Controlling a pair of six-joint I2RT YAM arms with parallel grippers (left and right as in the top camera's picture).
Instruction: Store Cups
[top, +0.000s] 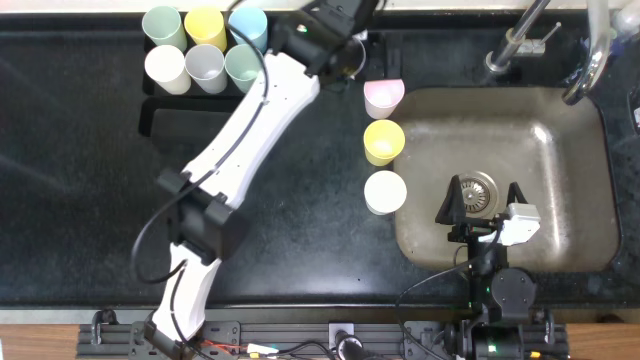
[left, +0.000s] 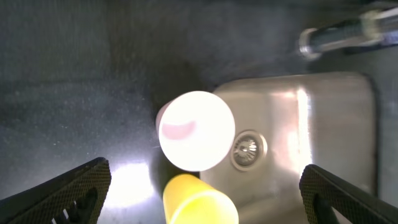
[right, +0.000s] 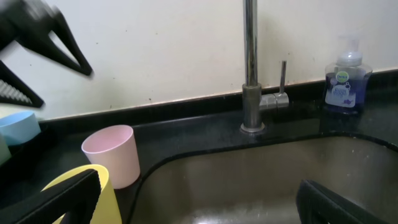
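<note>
Dark countertop (top: 80, 200) beside the sink (top: 560, 130) holds the pink cup (top: 382, 96) at upper centre; your left gripper (left: 205, 180) hangs wide apart above it, so centre, descend straight, and close gently.

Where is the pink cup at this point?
In the top view the pink cup stands upright on the counter at the far left corner of the sink, next to the yellow cup.
</note>
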